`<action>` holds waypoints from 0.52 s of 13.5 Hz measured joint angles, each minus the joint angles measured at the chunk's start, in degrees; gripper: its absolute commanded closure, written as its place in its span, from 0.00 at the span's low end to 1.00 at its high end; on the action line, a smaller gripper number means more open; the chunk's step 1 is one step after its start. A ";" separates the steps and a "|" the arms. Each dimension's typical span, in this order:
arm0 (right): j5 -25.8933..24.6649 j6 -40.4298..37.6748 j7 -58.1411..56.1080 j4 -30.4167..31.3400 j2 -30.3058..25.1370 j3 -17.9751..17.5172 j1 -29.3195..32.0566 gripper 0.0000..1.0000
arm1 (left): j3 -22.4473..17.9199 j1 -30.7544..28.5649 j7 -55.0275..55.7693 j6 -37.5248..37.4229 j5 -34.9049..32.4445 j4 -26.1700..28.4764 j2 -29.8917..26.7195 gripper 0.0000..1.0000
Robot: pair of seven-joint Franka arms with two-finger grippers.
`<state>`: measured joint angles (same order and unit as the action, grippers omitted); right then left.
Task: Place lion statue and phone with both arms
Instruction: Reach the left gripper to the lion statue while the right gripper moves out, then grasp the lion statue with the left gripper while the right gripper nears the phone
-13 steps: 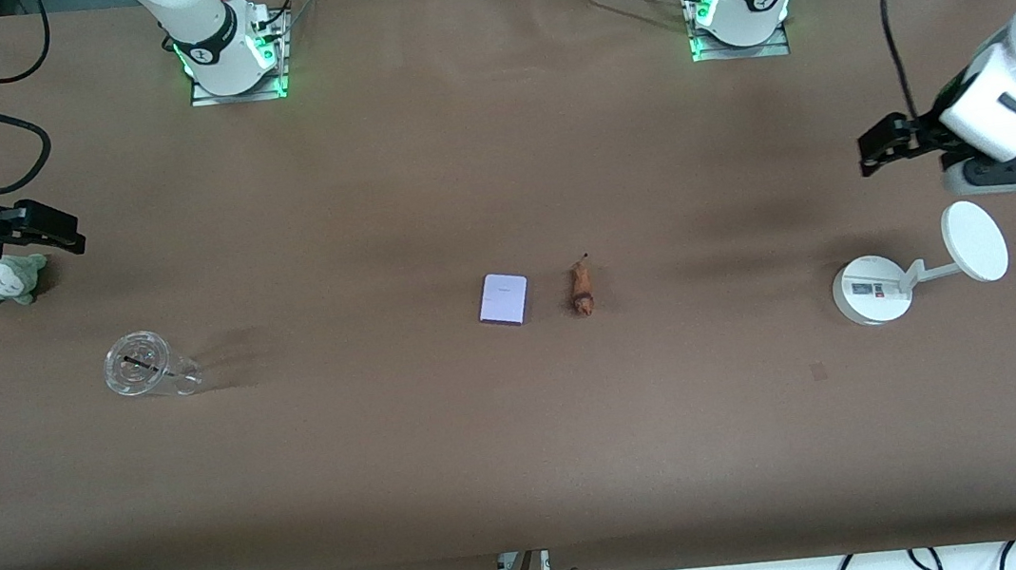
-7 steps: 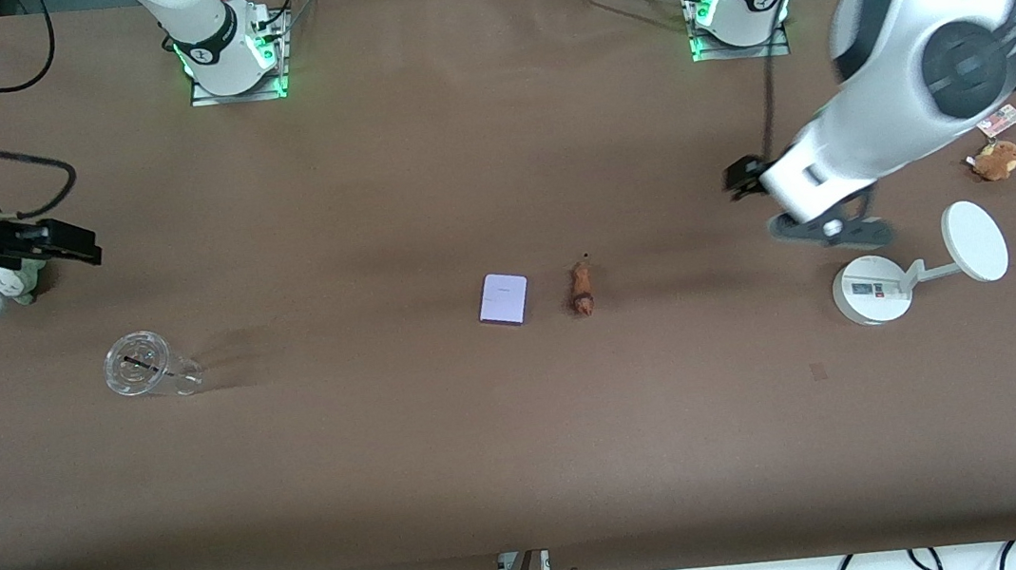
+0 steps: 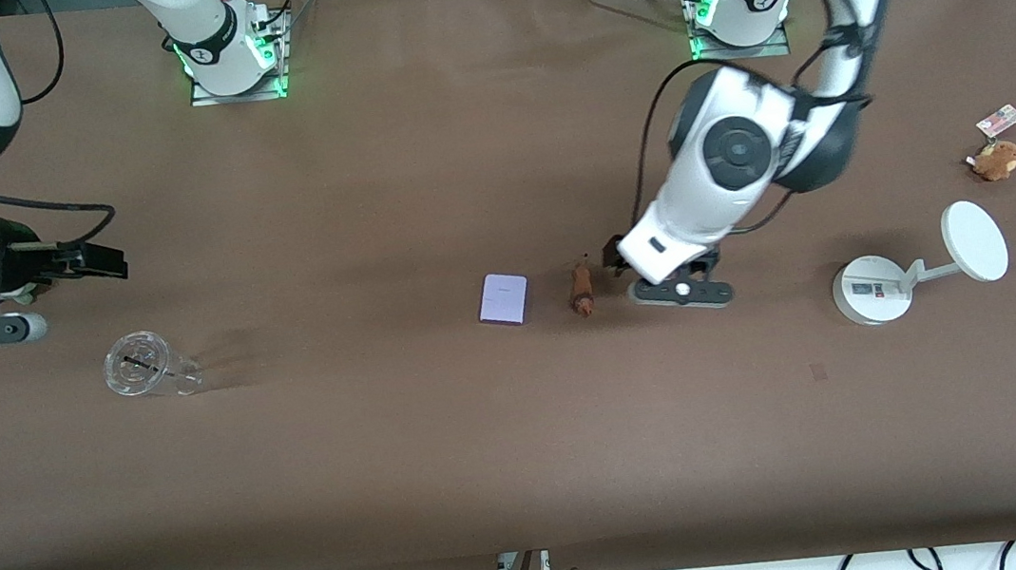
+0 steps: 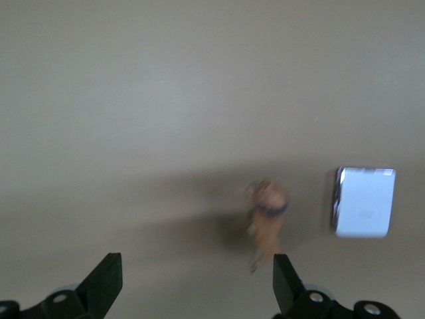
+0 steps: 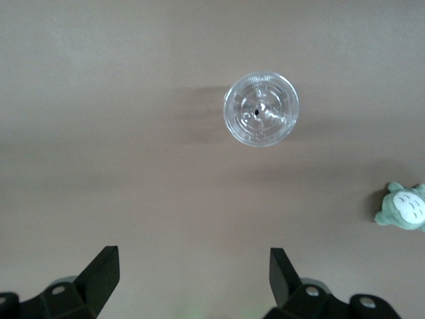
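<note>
The lion statue (image 3: 580,288), small and orange-brown, lies on the brown table near the middle. The pale lavender phone (image 3: 504,299) lies flat beside it, toward the right arm's end. My left gripper (image 3: 614,254) is open and empty, well above the table just beside the lion on the side of the left arm's end. The left wrist view shows the lion (image 4: 267,216) and the phone (image 4: 363,201) ahead of the open left gripper (image 4: 196,282). My right gripper (image 3: 99,260) is open and empty over the table at the right arm's end; it also shows in the right wrist view (image 5: 194,276).
A clear glass (image 3: 144,367) stands near the right gripper, also in the right wrist view (image 5: 261,109). A grey-green plush (image 5: 404,207) lies near it. A white round-based stand (image 3: 908,270) and a brown plush with a tag (image 3: 997,159) sit at the left arm's end.
My left arm has swung from the left arm's end of the table to the middle, ending beside the lion. My right gripper has shifted a little toward the middle.
</note>
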<state>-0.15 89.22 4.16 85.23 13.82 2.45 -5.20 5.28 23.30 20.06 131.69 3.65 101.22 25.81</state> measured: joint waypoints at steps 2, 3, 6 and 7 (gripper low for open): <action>0.02 1.87 0.01 0.00 1.72 -0.25 -0.33 0.00 | -0.02 1.69 1.72 10.39 0.00 3.41 2.89 0.00; 0.02 3.20 0.05 -0.01 2.85 -0.41 -0.97 0.00 | -0.03 2.33 1.98 13.58 0.00 4.03 4.57 0.00; 0.04 6.25 0.49 -0.03 5.83 -0.70 -3.51 0.00 | -0.02 3.94 3.13 16.63 0.00 4.13 8.25 0.00; 0.04 7.47 0.50 -0.03 6.80 -0.75 -4.30 0.00 | -0.02 4.44 3.45 18.12 0.00 4.13 9.18 0.00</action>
<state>-0.11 96.69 4.66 85.20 20.62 1.70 -9.51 5.25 27.74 23.51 149.81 3.64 105.34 34.99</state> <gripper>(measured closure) 0.000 0.000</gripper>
